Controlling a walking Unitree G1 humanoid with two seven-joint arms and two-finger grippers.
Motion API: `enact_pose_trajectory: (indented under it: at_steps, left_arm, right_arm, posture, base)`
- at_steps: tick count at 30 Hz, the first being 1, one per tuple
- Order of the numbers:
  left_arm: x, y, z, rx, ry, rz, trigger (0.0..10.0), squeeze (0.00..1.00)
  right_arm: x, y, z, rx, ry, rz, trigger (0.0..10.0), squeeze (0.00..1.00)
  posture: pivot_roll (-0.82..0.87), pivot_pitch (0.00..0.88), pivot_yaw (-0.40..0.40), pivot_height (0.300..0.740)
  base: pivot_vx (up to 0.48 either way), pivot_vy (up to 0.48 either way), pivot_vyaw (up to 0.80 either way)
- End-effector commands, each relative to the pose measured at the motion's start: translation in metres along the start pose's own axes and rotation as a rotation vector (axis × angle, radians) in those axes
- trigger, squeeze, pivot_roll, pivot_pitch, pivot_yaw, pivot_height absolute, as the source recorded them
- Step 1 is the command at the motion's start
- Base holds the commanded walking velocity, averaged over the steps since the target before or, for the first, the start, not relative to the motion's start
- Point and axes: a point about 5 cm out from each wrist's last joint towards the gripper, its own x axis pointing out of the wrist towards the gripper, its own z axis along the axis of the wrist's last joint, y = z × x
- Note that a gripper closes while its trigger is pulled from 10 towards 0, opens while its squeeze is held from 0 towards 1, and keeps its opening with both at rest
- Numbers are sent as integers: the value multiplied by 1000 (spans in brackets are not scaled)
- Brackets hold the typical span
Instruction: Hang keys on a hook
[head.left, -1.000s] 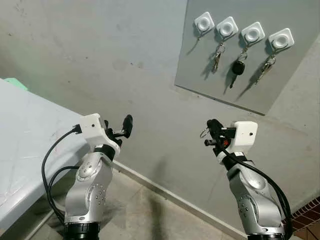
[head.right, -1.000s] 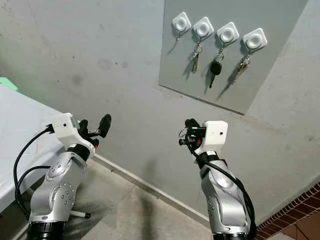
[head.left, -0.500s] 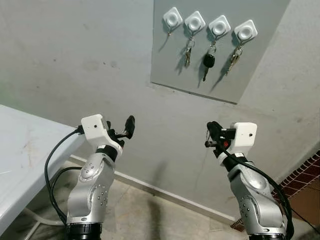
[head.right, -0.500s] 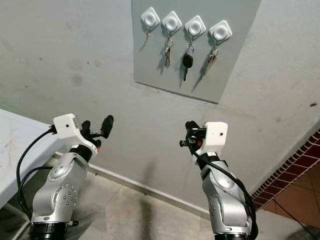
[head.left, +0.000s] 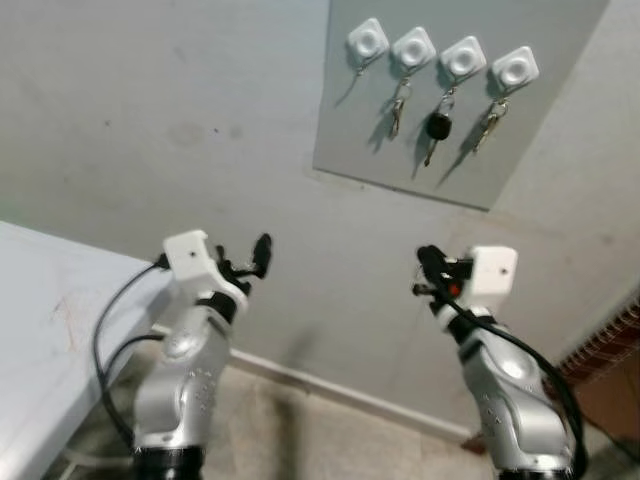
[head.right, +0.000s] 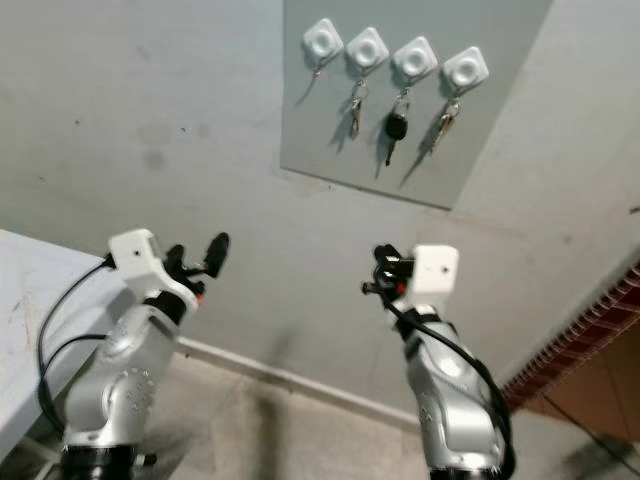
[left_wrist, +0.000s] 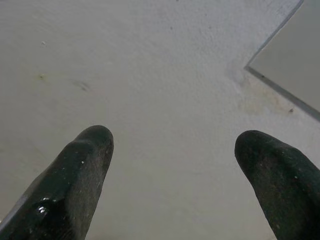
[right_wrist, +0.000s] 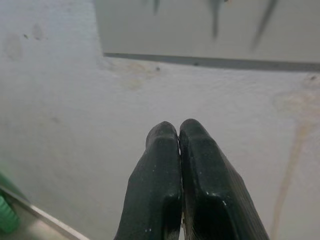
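A grey panel (head.left: 440, 110) on the wall carries four white hooks in a row. The leftmost hook (head.left: 367, 42) is bare; the next three hold a key bunch (head.left: 397, 112), a black car key (head.left: 437, 128) and another key bunch (head.left: 489, 122).

The right pincer (head.left: 424, 272) is raised in front of the wall, well below the panel. In the right wrist view its fingers (right_wrist: 165, 190) are pressed together. In earlier-free terms, whether a key ring sits between them is too blurred to tell, so the keys to be hung cannot be placed with certainty.

The left pincer (head.left: 250, 258) is raised on the other side, near the far edge of the white desk (head.left: 45, 330), with its fingers (left_wrist: 80, 170) spread apart and nothing between them.

The step in hand looks like the approach to the panel. The next move likely calls for lifting the right pincer up to the bare hook and lining up with its prong.
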Motion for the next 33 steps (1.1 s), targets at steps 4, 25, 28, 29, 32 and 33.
enact_pose_trajectory:
  at_steps: [4,25,28,29,32,33]
  left_arm:
    - [2,-10,-2,11,22,-19,10000,0]
    - [3,-10,-4,14,41,-22,10000,0]
    - [4,-10,-4,13,45,-23,10000,0]
    - [4,-10,-4,12,48,-23,10000,0]
    - [4,-9,-4,11,50,-23,10000,0]
    - [4,-9,-4,11,51,-23,10000,0]
  right_arm:
    - [-3,-8,6,-16,-12,-33,10000,0]
    - [-3,-16,6,-22,-11,-135,10000,0]
    - [-2,-16,6,-23,-9,-140,10000,0]
    - [-2,-16,6,-25,-9,-142,10000,0]
    - [-2,-15,6,-25,-9,-141,10000,0]
    - [-2,-15,6,-25,-9,-141,10000,0]
  posture:
    - [45,0,-37,715]
    - [39,0,-31,702]
    - [39,0,-31,702]
    - [38,0,-30,702]
    - [38,0,-30,702]
    - [38,0,-30,702]
  base:
    - [0,0,-650]
    - [0,0,-212]
    - [0,0,0]
    - [0,0,0]
    - [0,176,0]
    - [0,274,0]
